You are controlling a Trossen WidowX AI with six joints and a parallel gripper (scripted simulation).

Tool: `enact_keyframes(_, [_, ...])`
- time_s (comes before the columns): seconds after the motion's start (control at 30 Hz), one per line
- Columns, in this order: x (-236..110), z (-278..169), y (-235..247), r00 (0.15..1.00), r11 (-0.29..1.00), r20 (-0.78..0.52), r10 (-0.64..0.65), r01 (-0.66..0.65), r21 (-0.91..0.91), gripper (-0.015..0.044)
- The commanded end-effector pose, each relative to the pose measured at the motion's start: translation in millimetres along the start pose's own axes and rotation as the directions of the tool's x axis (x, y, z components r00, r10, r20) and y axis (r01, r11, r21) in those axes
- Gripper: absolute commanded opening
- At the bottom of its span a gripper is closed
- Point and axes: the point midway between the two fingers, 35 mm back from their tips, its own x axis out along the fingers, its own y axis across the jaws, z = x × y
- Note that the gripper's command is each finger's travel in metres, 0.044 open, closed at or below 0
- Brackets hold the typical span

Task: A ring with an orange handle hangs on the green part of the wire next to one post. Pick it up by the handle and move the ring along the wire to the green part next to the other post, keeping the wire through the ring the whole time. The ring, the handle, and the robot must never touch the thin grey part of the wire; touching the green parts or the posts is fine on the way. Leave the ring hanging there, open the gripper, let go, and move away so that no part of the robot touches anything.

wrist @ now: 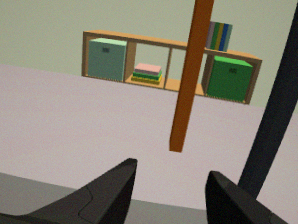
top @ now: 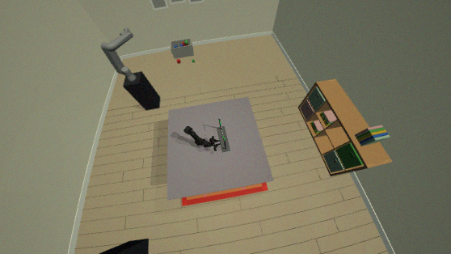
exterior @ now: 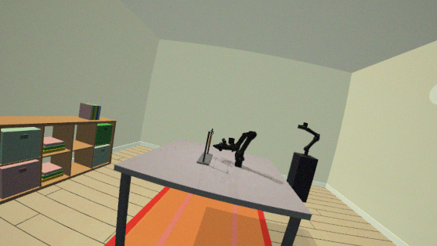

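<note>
The black arm (exterior: 243,146) is mounted near the middle of the grey table (top: 242,178) and is extended toward the wire stand. The gripper (wrist: 169,192) is held partly open; its two dark fingers stand apart with bare space between them, and nothing is gripped.

In the wrist view, the orange handle (wrist: 193,63) is seen hanging as a long, slightly tilted bar ahead of the fingers, its lower end above and between the fingertips and not touched by either. A dark post (wrist: 276,116) rises at the right of that view, beside the right finger. The ring itself is cut off by the top edge of this view, and the wire is not shown in it.

The exterior view shows what the wrist view omits: the post (exterior: 207,146) standing upright on its grey base plate (exterior: 204,159), with a green tip at the top and the orange handle alongside it; the gripper (exterior: 216,147) is positioned just beside this post. The ring is too small to be resolved here.

The top view alone shows the layout of the stand: the base plate (top: 223,139) lies just right of the table's middle, with green marks at both ends. A wooden shelf unit (top: 351,117) stands well apart, by the wall.
</note>
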Motion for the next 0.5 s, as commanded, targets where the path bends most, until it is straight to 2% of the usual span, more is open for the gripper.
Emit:
enact_keyframes(0.0, [4,5,-2,1.000,1.000,0.011,-0.004,0.004,-0.001,0.0160])
enact_keyframes(0.47, [23,8,-5,1.000,1.000,0.012,-0.004,0.004,-0.002,0.0160])
